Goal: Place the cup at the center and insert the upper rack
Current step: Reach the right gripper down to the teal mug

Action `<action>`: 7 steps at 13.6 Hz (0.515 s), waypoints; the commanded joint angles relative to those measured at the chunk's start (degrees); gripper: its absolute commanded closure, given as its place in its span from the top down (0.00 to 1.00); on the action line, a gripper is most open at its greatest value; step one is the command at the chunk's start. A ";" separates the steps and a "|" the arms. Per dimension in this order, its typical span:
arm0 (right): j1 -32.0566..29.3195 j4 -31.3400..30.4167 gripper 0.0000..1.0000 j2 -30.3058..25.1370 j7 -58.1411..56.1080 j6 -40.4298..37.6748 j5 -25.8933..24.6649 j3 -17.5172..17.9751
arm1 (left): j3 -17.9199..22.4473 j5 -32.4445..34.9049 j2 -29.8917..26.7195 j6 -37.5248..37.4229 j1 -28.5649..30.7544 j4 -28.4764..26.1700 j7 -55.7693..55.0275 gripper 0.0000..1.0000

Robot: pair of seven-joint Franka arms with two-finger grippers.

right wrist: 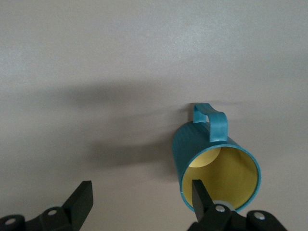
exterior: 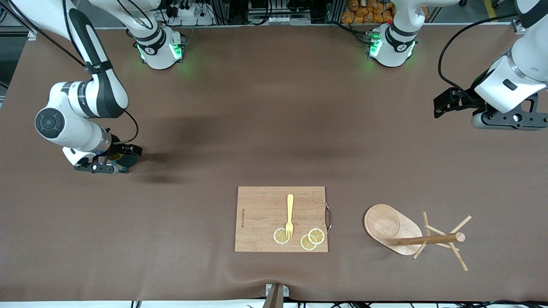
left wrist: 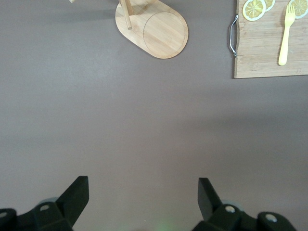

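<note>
The cup [right wrist: 216, 161], a teal mug with a yellow inside, stands on the brown mat at the right arm's end of the table. My right gripper [right wrist: 142, 188] is low over it and open. One finger [right wrist: 198, 192] is above the cup's mouth and the other stands outside, well clear of its wall. In the front view the right gripper [exterior: 122, 160] covers most of the cup. The upper rack [exterior: 387, 224], a light wooden mug tree, stands upright toward the left arm's end; its oval base [left wrist: 156, 31] also shows. My left gripper [left wrist: 143, 185] hangs open and empty above bare mat.
A rectangular wooden cutting board [exterior: 265, 214] with a metal handle lies near the front edge. A yellow fork [exterior: 290, 216] and lemon slices [exterior: 310, 239] rest on it. The rack's pole points up, and its pegs [exterior: 441, 239] stick out around it.
</note>
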 commanded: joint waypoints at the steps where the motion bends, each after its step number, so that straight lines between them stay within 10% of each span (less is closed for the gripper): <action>1: -2.74 -3.46 0.91 -1.80 -2.19 2.40 -2.38 0.81 | -0.47 -0.49 -0.51 -0.46 0.49 0.07 0.41 1.00; 7: -4.33 -5.49 0.58 0.13 -2.81 7.59 -3.27 0.81 | -0.47 -0.49 -0.34 -0.46 0.41 -0.37 0.23 1.00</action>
